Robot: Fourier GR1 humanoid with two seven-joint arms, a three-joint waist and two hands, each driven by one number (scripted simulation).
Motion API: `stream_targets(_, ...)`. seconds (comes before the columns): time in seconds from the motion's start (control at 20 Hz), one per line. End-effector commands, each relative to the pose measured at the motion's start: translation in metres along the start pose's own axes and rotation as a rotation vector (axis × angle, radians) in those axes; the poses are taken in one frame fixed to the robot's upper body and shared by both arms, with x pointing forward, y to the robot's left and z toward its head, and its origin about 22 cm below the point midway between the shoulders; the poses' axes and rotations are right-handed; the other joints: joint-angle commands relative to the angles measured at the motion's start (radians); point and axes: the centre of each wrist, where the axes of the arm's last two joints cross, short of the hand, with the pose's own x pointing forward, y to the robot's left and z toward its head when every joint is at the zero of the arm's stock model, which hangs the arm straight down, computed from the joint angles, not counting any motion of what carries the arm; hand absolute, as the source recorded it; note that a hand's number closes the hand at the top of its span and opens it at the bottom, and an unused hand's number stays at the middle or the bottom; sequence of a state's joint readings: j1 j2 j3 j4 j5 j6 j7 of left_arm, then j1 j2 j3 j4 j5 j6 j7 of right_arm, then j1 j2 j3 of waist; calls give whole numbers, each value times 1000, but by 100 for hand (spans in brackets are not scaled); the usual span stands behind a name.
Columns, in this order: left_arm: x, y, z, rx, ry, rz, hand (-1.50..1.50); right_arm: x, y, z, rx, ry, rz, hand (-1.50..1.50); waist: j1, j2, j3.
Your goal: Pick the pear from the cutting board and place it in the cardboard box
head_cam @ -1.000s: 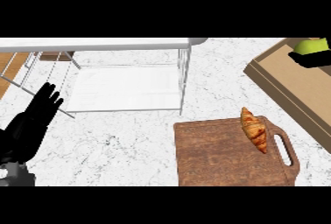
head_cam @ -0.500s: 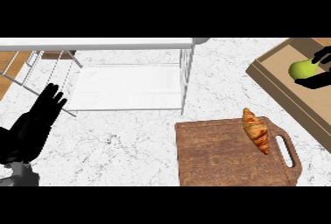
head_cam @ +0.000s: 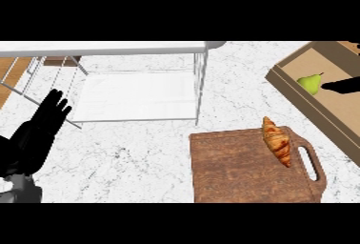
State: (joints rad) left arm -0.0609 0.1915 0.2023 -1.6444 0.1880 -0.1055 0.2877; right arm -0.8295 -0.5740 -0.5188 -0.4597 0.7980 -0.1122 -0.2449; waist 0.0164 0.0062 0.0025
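Head view shows the pear (head_cam: 310,83) lying inside the cardboard box (head_cam: 305,103) at upper right, the right hand's (head_cam: 343,86) fingertip just beside it, its fingers' state unclear. At lower left the left hand (head_cam: 41,128) rests with fingers spread, and a croissant (head_cam: 277,140) lies on the cutting board (head_cam: 239,171)
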Motion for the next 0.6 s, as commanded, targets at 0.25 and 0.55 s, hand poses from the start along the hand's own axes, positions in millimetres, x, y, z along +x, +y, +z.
stream_targets(0.25,10,-1,7,-4,-4,9,0,-40,-58,8,-231,25,-399,-150,0,-1,0)
stream_targets(0.55,8,21,-5,1,-10,-5,0,-79,-108,29,-265,80,-491,-150,-6,1,-1)
